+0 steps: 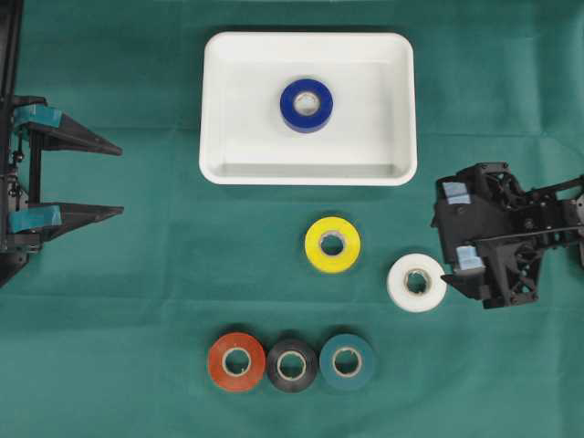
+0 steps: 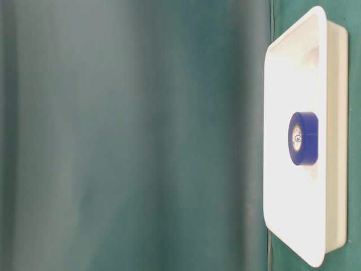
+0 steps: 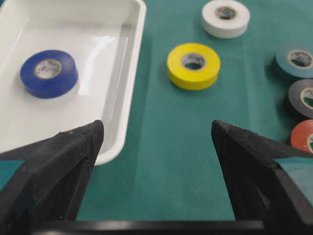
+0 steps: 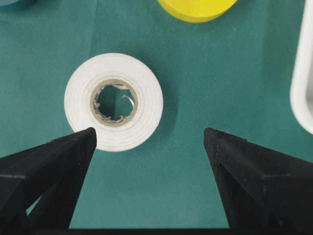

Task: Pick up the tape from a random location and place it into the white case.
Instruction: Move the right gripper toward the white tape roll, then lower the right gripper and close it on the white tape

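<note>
White tape roll [image 1: 417, 282] lay near tabletop's right edge, right pincer [image 1: 452, 225] beside it, spread wide, empty. Blue roll [image 1: 307, 105] sat in white case [image 1: 228, 164]. Left pincer [image 1: 117, 180] gaped empty.

Green cloth [image 1: 137, 274] covers table — lightly creased.

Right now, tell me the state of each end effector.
Left end effector: open, holding nothing.
Right end effector: open, holding nothing, next to the white tape.
</note>
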